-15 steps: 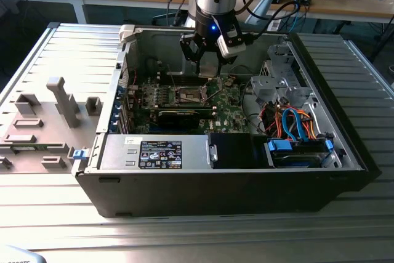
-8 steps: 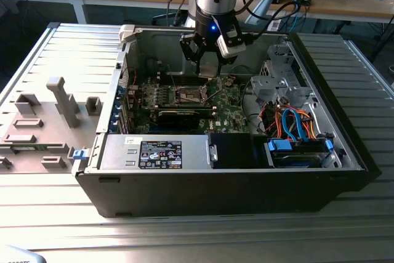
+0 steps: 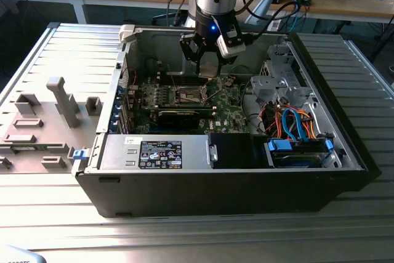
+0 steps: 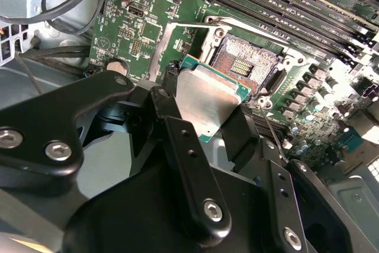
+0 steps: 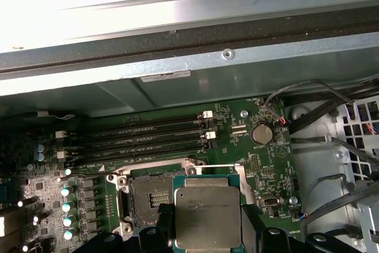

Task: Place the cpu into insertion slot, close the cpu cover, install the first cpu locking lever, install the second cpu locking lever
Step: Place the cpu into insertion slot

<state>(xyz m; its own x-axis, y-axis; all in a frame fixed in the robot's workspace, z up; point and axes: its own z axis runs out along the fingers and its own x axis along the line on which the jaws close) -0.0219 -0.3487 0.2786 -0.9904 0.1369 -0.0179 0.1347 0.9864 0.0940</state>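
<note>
While the gripper (image 4: 208, 124) clamps the cpu (image 4: 206, 92) between its fingers by two opposite edges, the chip sits over one side of the insertion slot (image 4: 246, 63), whose contacts lie bare. Beyond the socket run black memory slots (image 5: 142, 135) on the green motherboard (image 5: 260, 164), then the computer case's grey wall (image 5: 177, 69).

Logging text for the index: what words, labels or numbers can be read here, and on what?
None reads clearly.
Black label on the box: print too small.
cpu lid: faint marking, unreadable.
Board lettering: too small.
</note>
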